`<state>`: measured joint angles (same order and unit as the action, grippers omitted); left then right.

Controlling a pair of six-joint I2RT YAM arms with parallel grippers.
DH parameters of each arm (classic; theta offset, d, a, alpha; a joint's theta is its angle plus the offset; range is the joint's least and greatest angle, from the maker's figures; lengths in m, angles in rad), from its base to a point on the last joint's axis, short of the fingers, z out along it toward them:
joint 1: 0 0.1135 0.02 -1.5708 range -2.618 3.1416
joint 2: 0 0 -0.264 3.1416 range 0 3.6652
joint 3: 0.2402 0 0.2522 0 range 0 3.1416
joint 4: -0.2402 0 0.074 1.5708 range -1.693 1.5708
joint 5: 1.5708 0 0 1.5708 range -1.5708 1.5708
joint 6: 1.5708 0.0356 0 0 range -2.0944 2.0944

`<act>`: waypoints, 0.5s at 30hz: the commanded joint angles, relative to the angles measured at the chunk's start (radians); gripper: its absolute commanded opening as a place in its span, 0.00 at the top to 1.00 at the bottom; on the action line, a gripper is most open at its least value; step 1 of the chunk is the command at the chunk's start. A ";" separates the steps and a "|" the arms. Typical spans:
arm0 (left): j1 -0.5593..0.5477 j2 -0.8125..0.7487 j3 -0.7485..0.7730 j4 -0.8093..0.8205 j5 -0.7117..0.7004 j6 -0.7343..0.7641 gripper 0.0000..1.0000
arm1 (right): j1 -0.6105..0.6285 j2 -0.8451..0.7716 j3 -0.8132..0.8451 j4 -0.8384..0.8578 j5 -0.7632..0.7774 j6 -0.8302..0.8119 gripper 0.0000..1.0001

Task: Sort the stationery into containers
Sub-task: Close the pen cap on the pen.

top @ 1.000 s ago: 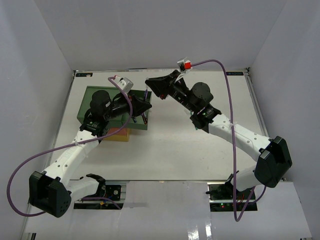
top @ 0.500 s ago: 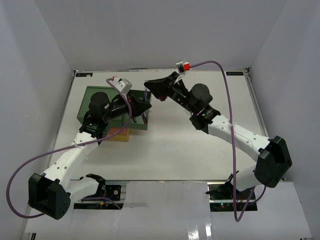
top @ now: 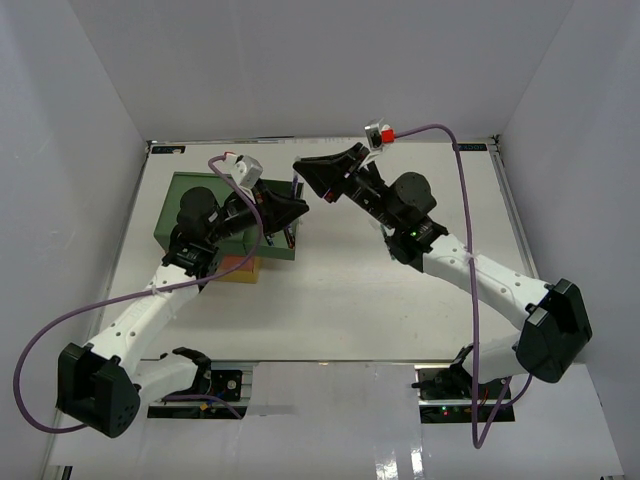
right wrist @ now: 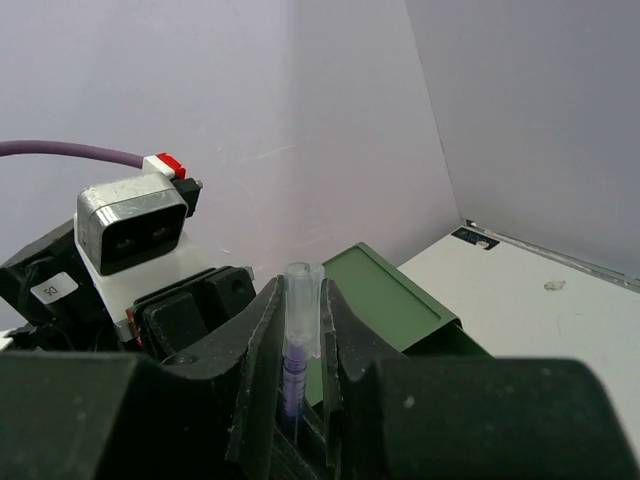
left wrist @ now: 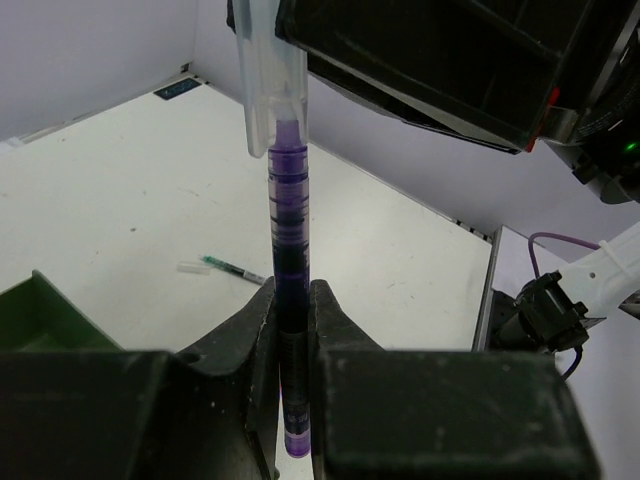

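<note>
Comparing the overhead with a second ago, my right arm's wrist has swung slightly up and to the right, while the left arm barely shifted; the right tool (top: 303, 168) and left tool (top: 298, 208) meet over the right edge of the drawer stack (top: 170, 220), with the purple pen (top: 294, 188) between them. Left wrist: left tool is clenched on the pen barrel (left wrist: 290, 230), upright; the clear cap (left wrist: 268, 90) sits only over the tip, not fully seated. Another thin pen (left wrist: 225, 267) lies on the counter (left wrist: 120, 200) well beyond. Right wrist: right tool is clamped on the cap (right wrist: 300, 300), green tier (right wrist: 400, 290) behind. I judge the cap is mid-travel; on or off, I can't tell. The pen isn't in a drawer yet.
</note>
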<state>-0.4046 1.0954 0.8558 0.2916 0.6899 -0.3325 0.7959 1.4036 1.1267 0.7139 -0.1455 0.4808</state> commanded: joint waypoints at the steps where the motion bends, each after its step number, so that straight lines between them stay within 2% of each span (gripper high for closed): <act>1: -0.010 -0.012 -0.004 0.148 0.013 -0.030 0.98 | 0.000 -0.040 -0.018 0.038 -0.002 -0.008 0.89; 15: -0.068 0.054 0.092 0.159 0.011 0.062 0.98 | 0.000 -0.094 -0.022 -0.068 -0.005 -0.059 0.84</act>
<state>-0.4564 1.1580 0.8925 0.4038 0.6941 -0.3126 0.7906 1.3422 1.1137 0.6868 -0.1383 0.4480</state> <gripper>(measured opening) 0.215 0.230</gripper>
